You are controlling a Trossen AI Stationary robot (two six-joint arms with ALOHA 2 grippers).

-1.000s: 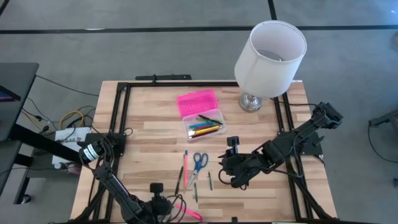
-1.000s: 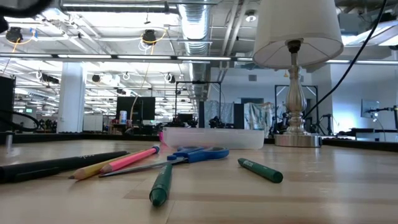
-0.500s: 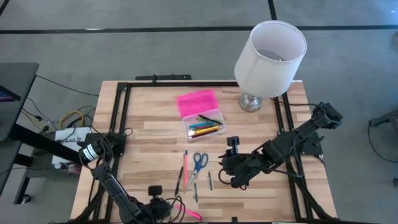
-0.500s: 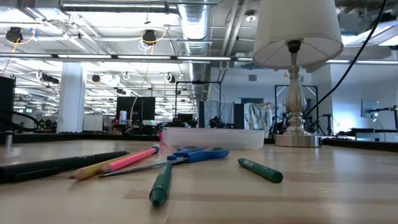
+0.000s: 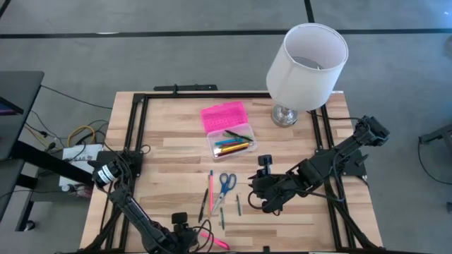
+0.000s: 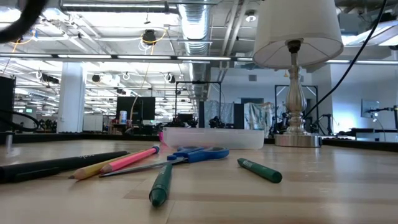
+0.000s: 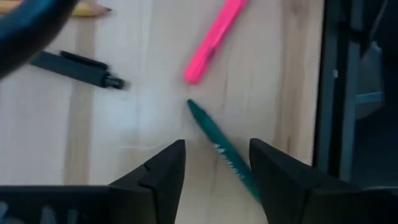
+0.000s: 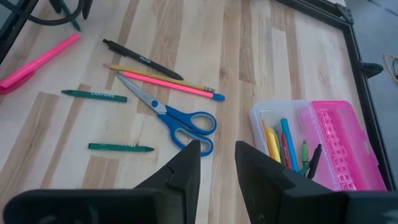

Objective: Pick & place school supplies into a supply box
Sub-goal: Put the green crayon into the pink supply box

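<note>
Several supplies lie loose mid-table in the high view: the scissors, a pink pencil and green crayons, while the supply box sits toward the far edge beside the lamp. The left gripper hovers at the near edge; the right gripper waits beside the scissors.

The low view shows no gripper.

In the left wrist view the left gripper stands spread over a green crayon (a pink marker lies just beyond). I would centre the crayon between the fingers before closing.

In the right wrist view the right gripper's fingers stand apart, holding nothing
</note>
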